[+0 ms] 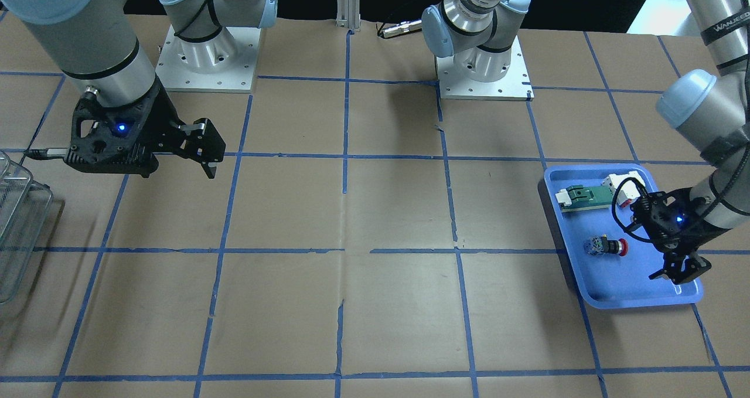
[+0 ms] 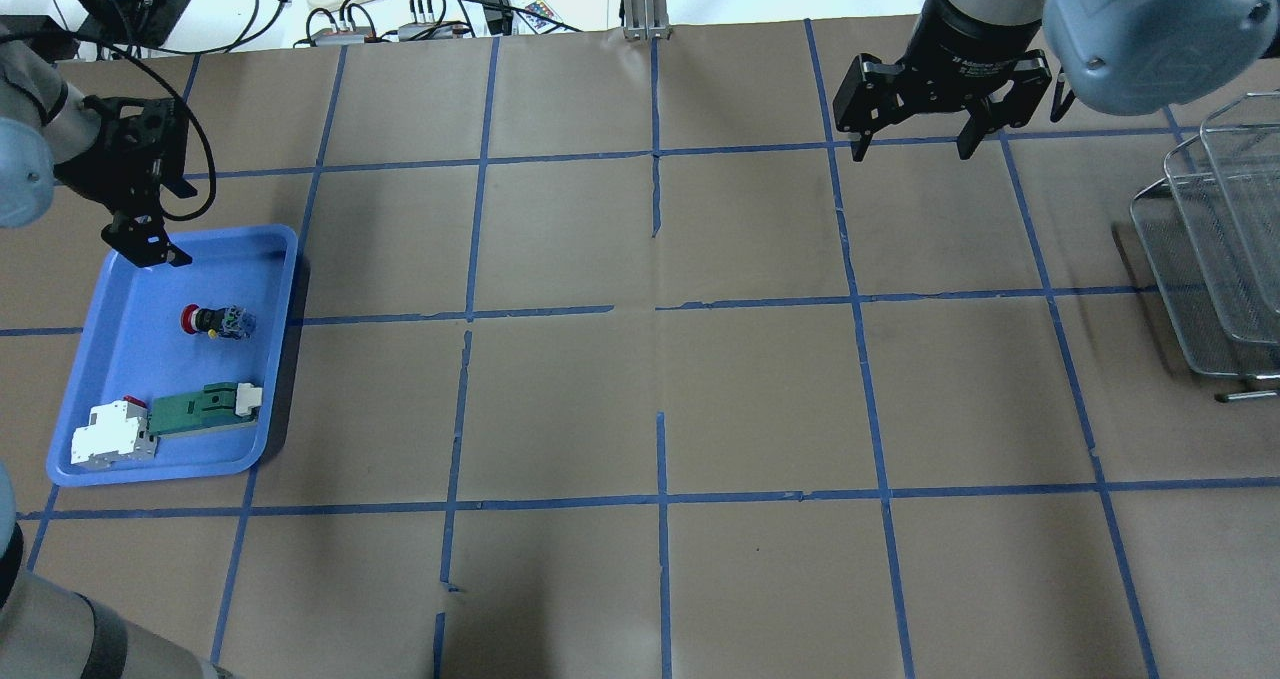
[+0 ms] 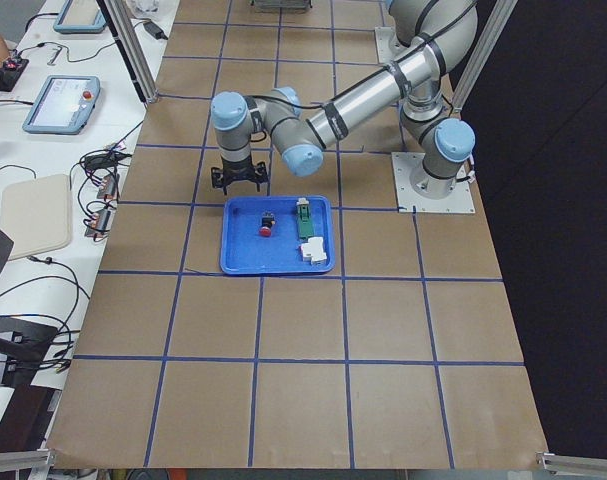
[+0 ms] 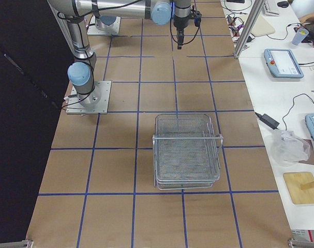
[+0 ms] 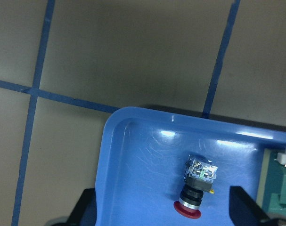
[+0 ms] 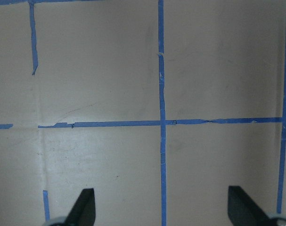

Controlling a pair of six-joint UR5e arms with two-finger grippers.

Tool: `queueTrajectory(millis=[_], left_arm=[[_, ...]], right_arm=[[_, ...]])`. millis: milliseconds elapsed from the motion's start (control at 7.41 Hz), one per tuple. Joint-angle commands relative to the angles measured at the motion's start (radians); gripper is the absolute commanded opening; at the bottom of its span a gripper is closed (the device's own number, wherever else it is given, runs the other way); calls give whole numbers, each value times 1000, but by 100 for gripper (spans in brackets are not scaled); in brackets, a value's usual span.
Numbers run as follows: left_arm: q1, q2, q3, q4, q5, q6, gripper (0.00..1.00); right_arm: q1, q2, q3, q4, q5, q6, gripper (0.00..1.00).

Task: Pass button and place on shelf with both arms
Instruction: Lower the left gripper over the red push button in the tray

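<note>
The button [image 2: 212, 321] lies on its side in the blue tray [image 2: 120, 359], red cap toward the tray's left wall; it also shows in the front view [image 1: 606, 247] and the left wrist view [image 5: 195, 190]. My left gripper [image 2: 150, 244] is open and empty, hovering above the tray's far edge, just beyond the button; in the left wrist view [image 5: 164, 209] the button lies between its fingers. My right gripper [image 2: 912, 144] is open and empty above bare table at the far right. The wire-mesh shelf [image 2: 1220, 249] stands at the table's right edge, to the right of the right gripper.
A flat green-and-white part [image 2: 200, 409] and a white block with a red spot [image 2: 105, 434] lie in the tray's near end. The table is brown paper with a blue tape grid. Both arm bases [image 1: 208, 58] stand at the robot's edge.
</note>
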Motion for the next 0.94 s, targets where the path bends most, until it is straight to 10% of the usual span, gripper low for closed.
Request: queueTrajectory(millis=[0,540,810], left_arm=[[101,-58,-67,51,-147,76,100],[177,-129,-71,47,-164,254,92],[177,-126,-83,27,-166,262,63]], right_arm=[[0,1,0,0,0,-1,100],[0,1,2,-2,0,-1,100],[0,1,2,-4,0,0,100]])
